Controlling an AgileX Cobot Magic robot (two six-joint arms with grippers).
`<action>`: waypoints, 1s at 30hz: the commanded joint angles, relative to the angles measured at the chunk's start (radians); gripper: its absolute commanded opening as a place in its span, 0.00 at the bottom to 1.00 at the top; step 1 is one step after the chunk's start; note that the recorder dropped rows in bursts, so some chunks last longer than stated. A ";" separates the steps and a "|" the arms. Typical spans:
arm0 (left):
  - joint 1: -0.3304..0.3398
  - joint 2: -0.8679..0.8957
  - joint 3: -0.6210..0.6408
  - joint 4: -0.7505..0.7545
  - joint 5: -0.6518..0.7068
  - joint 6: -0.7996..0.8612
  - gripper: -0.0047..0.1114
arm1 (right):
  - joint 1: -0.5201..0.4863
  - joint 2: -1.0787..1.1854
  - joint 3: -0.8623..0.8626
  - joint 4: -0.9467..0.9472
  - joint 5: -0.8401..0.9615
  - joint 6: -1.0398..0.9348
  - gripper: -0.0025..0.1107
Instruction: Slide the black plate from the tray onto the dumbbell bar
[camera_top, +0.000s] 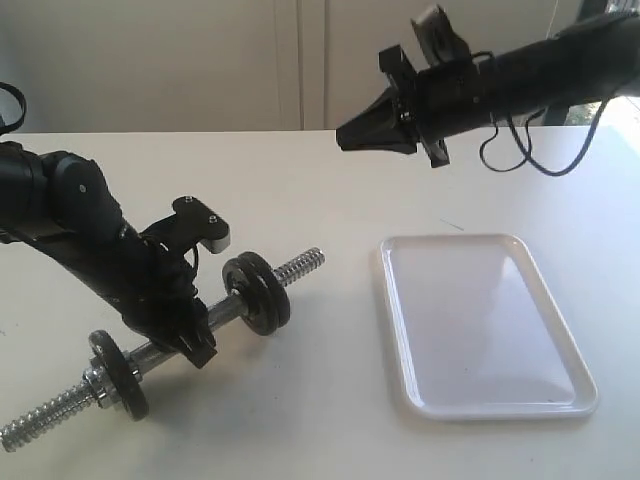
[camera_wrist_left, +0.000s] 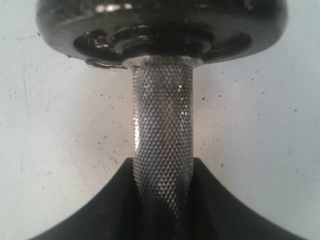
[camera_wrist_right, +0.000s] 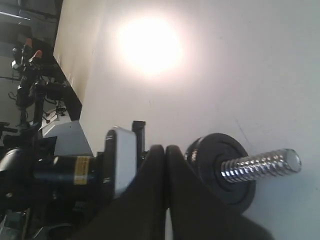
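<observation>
Black plate (camera_top: 262, 290) on dumbbell bar (camera_top: 300, 267); left gripper (camera_top: 192, 342) clamps knurled middle; right gripper (camera_top: 343, 135) closed, empty; yellow label (camera_wrist_right: 81, 170) unreadable.

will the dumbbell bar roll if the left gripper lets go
Likely yes: the dumbbell bar carries round black plates on a flat table, so it could roll. It looks like steel, so probably heavy for its size. Its knurled middle should resist slipping in the left gripper.

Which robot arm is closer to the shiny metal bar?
Left. The left tool is clamped around the knurled middle of the dumbbell bar, touching it. The right tool hangs shut in the air, higher up and apart from the bar.
</observation>
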 joint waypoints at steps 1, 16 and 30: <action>-0.004 -0.063 -0.038 -0.091 -0.063 -0.001 0.04 | -0.005 -0.129 -0.009 0.016 0.013 -0.053 0.02; -0.004 -0.014 -0.038 -0.098 -0.059 -0.001 0.04 | -0.002 -0.708 0.166 -0.293 -0.183 -0.031 0.02; -0.004 -0.014 -0.038 -0.094 -0.034 0.001 0.04 | -0.002 -1.109 0.658 -0.525 -0.655 0.072 0.02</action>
